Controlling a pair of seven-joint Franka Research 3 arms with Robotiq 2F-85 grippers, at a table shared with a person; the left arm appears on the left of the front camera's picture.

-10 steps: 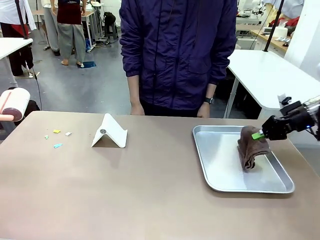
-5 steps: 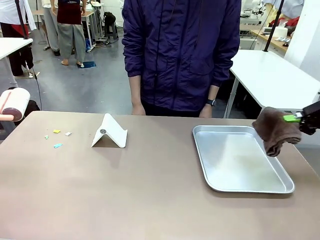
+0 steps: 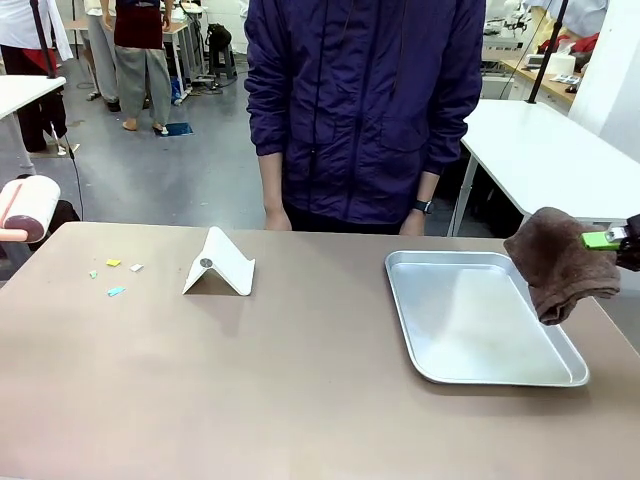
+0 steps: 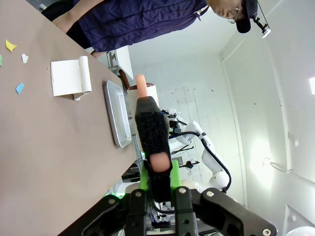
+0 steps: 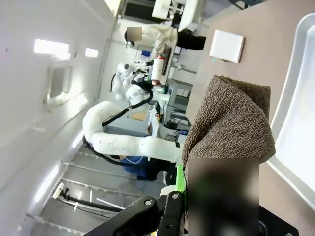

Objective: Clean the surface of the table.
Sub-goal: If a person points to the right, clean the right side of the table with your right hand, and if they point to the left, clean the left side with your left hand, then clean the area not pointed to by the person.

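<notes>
Brownish-taupe table (image 3: 300, 410), long axis left to right, lies below and leftward of the right claw (image 3: 620, 240), which is clenched on a brown cloth (image 3: 560, 265) hanging by the right rim of the silver tray (image 3: 470, 320). Left claw (image 4: 157, 187), clamped on a lint roller (image 4: 147, 125), is judged the nearer to the paper scraps (image 3: 112, 278) at the tabletop's far-left end, past a white folded stand (image 3: 222, 265). Left wrist view supplies that grip; front view supplies the cloth's hang.

The right pincer (image 3: 598, 240), clamped on a brown cloth (image 3: 560, 262), has lifted it out of the silver tray (image 3: 470, 365) and swung it rightward, hanging over the tray's right rim above the desk (image 3: 250, 380).
</notes>
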